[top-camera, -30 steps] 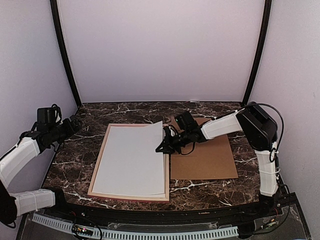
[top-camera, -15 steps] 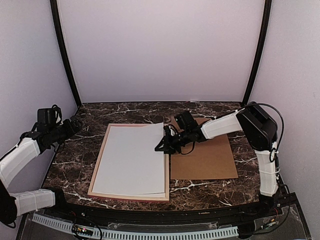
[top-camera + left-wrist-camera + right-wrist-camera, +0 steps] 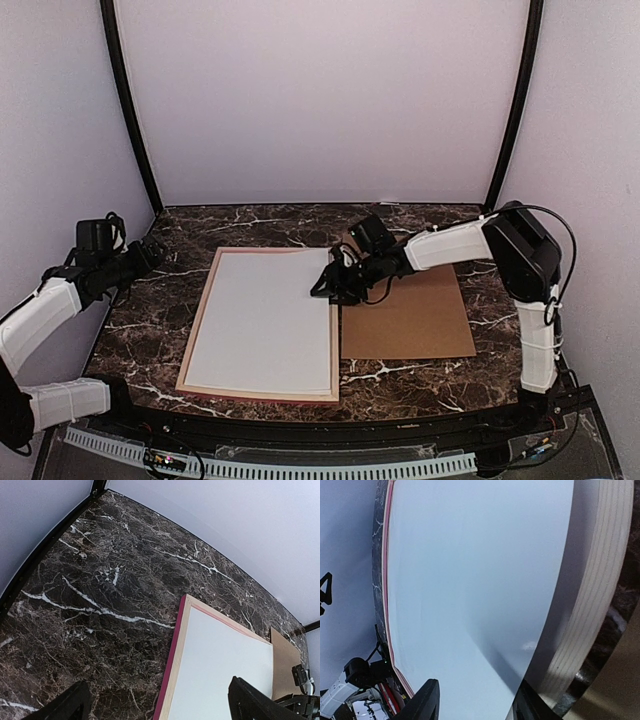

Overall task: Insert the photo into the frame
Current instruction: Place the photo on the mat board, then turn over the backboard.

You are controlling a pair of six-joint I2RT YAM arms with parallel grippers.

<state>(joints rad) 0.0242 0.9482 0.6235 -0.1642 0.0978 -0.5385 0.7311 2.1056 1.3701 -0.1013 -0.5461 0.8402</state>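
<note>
- The photo, white back up, its right edge still raised, now lies inside the frame, which sits face down just left of the counter's middle. A second ago its far right corner was lifted higher.
- The right jaws, at that corner, have parted and let go.
- The left jaws hang wide apart and empty near the counter's left edge.
- The photo is not fully seated yet; once it is, the brown backing board probably comes next.

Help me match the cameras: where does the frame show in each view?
Top external: the frame, flat, left of centre.
Left wrist: lower right, its left rail.
Right wrist: tan rail down the right side.
Shared landmark: the photo, white back up, inside it.
</note>
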